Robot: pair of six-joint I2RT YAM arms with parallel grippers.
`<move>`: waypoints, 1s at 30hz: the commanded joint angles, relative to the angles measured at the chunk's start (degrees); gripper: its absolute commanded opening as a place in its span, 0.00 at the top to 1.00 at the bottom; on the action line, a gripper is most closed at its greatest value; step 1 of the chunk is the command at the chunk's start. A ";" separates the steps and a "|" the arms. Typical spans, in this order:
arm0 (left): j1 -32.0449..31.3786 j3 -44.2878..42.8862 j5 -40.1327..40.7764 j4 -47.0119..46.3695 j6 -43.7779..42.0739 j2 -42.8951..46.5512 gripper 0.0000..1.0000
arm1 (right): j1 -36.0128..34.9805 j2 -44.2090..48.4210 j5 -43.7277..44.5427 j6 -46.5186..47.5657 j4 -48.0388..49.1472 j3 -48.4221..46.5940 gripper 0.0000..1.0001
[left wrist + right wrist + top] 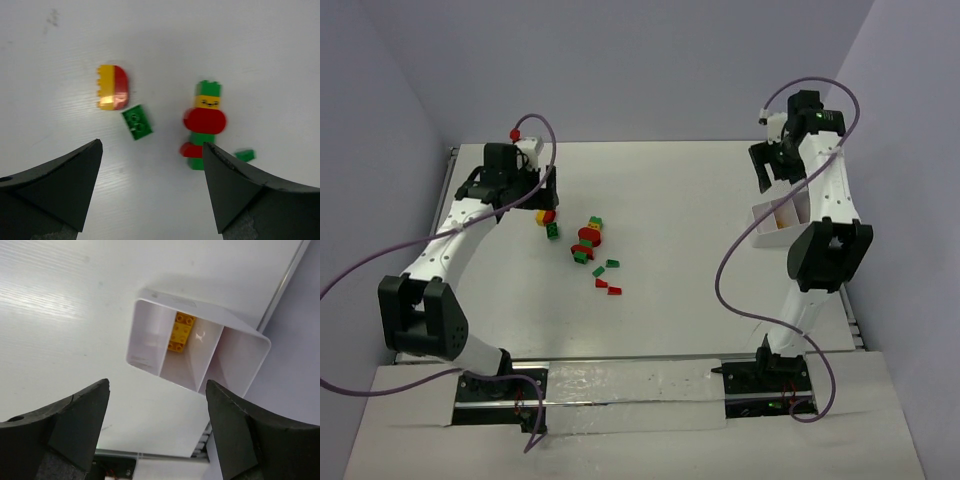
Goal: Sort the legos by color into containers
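The legos lie loose on the white table. A yellow-and-red piece [112, 87] and a green brick [137, 122] sit just ahead of my open left gripper [151, 145], which is apart from them and holds nothing. To their right lies a stacked green, yellow and red figure [204, 120] with a small green brick [245, 155] beside it. From above, the left gripper [542, 200] hovers by this cluster [588, 240]. My right gripper [157, 382] is open above the white three-compartment tray [215, 316]. A yellow brick [181, 331] lies in the tray's middle compartment.
More small green and red bricks [610, 285] are scattered toward the near side of the cluster. The tray [760, 215] stands near the table's right edge, partly hidden by the right arm. Purple cables loop from both arms. Walls close in the left and right sides.
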State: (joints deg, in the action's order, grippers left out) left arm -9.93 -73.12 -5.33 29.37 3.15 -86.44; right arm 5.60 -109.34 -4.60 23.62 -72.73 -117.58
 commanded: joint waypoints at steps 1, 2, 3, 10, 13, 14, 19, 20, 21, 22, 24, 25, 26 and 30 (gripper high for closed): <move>2.36 -2.87 9.79 -1.68 -7.74 -6.02 0.16 | -3.49 6.71 -7.75 -1.68 5.76 3.91 0.07; 2.46 -3.15 9.90 -2.11 -8.31 -7.53 0.17 | -4.25 7.19 -8.46 -2.24 6.85 5.28 0.06; 2.46 -3.55 9.90 -2.51 -8.34 -8.37 0.17 | -4.67 7.44 -9.11 -2.73 7.21 5.88 0.06; 2.46 -7.24 8.42 -4.75 -8.12 -17.28 0.16 | -7.79 8.88 -14.28 -5.03 9.97 10.34 0.01; 2.46 -8.40 7.26 -5.59 -8.40 -20.24 0.15 | -8.35 9.54 -16.37 -5.68 11.08 11.88 0.00; 2.46 -8.79 7.00 -6.16 -8.34 -21.65 0.15 | -8.67 9.67 -17.97 -6.13 11.73 12.46 0.00; 2.46 -11.10 5.06 -6.83 -8.50 -24.89 0.16 | -9.20 9.59 -23.92 -8.50 13.59 13.05 0.00; 2.39 -11.53 4.76 -6.79 -8.51 -25.57 0.17 | -9.27 9.52 -25.21 -9.15 14.08 13.08 0.00; 2.31 -11.93 4.58 -6.72 -8.51 -26.04 0.17 | -9.29 9.56 -26.38 -10.36 14.59 13.15 0.00; 2.29 -12.43 4.08 -6.50 -8.64 -26.87 0.19 | -9.42 9.52 -28.45 -11.29 15.90 13.23 0.00; 1.76 -13.23 4.16 -5.80 -8.93 -28.34 0.21 | -9.71 9.22 -32.07 -13.86 18.58 13.39 0.00; 1.61 -13.39 4.19 -5.67 -8.95 -28.98 0.22 | -9.79 9.09 -33.63 -16.01 21.09 14.16 0.00; 1.53 -13.45 4.13 -5.53 -8.84 -29.45 0.23 | -9.88 9.00 -34.81 -17.64 23.12 14.88 0.00; 1.32 -14.21 4.19 -4.23 -8.08 -31.43 0.28 | -11.06 6.45 -38.86 -23.07 29.19 15.34 0.00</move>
State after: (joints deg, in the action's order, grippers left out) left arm -8.13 -84.80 -0.40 25.01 -5.12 -115.38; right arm -3.93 -101.79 -36.43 7.68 -52.80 -102.64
